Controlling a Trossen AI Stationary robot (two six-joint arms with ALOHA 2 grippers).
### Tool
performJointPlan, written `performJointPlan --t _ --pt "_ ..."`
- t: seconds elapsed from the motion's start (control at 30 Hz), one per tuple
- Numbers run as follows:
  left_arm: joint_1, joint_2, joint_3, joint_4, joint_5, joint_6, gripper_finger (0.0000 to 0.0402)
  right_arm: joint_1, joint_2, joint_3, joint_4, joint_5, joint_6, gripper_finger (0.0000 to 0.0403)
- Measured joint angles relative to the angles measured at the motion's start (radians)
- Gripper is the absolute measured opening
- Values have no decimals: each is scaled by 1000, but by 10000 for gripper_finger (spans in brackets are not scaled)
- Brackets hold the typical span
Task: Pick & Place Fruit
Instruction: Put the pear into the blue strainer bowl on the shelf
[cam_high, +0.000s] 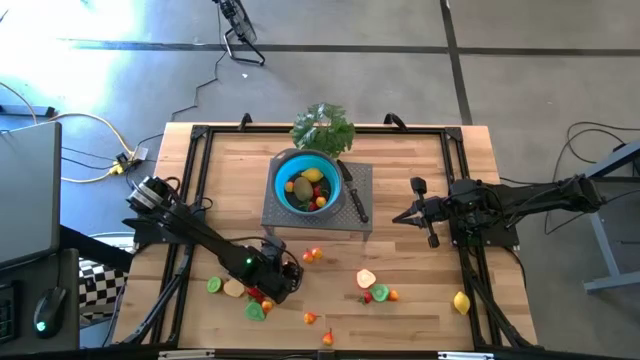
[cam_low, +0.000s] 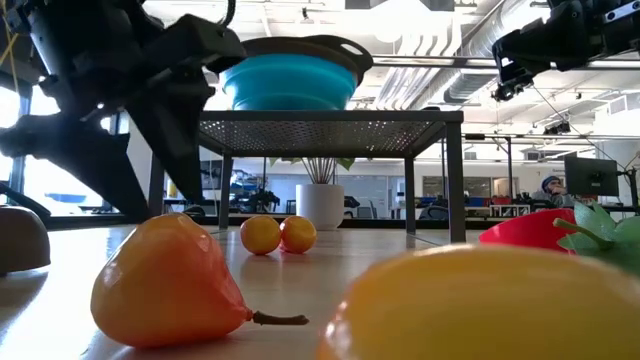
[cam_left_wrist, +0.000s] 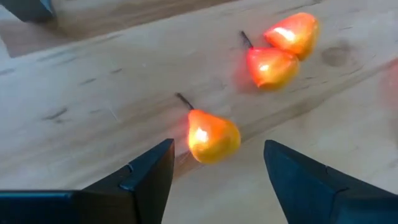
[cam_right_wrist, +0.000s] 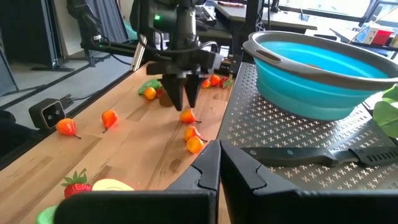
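Several small toy fruits lie scattered on the wooden table's near half. An orange pear-shaped fruit (cam_left_wrist: 211, 137) lies on the table just ahead of my left gripper (cam_left_wrist: 217, 171), which is open and points down at it; the fingers stand on either side without touching it. Two more orange fruits (cam_left_wrist: 280, 53) lie a little farther on. The blue bowl (cam_high: 307, 182) holds some fruit and stands on a grey perforated stand (cam_high: 285, 215). My right gripper (cam_high: 405, 215) hangs shut at the table's right, above the table.
A black-handled knife (cam_high: 352, 192) lies on the stand beside the bowl. A leafy green bunch (cam_high: 322, 128) sits behind it. Green and cream slices (cam_high: 225, 288) lie by the left arm. A strawberry with slices (cam_high: 372, 290) and a yellow lemon (cam_high: 461, 302) lie near the front right.
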Motion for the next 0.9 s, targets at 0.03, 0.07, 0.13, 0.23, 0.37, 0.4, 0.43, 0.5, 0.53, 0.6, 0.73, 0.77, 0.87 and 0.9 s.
performJointPlan --t 0.03,0.07,0.13,0.23,0.37,0.4,0.43,0.5,0.53,0.6,0.73,0.77,0.87,0.9 --pt "0 10 0 23 0 0 239 0 0 0 -1 0 0 3" --pt "0 19 1 32 -1 0 239 0 0 0 -1 0 0 3" --pt "0 32 -1 27 0 -1 239 0 0 0 -1 0 0 3" --pt "0 59 1 50 0 -11 239 0 0 0 -1 0 0 3" --pt "0 81 1 53 -17 -31 239 0 0 0 0 0 0 3" --pt "-1 81 1 53 -21 -37 239 0 0 0 0 0 0 3" --pt "-1 81 1 54 -24 -46 239 0 0 0 -1 0 0 3" --pt "-1 82 1 60 -42 -54 239 0 0 0 0 0 0 3" --pt "-1 83 1 65 -56 -55 239 0 0 0 0 0 0 3" --pt "-1 85 0 76 -77 -55 239 0 0 0 -1 0 0 3" --pt "4 95 0 108 -105 -55 239 0 0 0 -1 0 0 3" --pt "9 105 1 129 -120 -54 239 0 0 0 -1 0 0 3" --pt "9 117 0 143 -146 -52 239 0 0 0 0 0 0 3" --pt "14 123 1 147 -145 -53 239 0 0 0 -1 0 0 3"
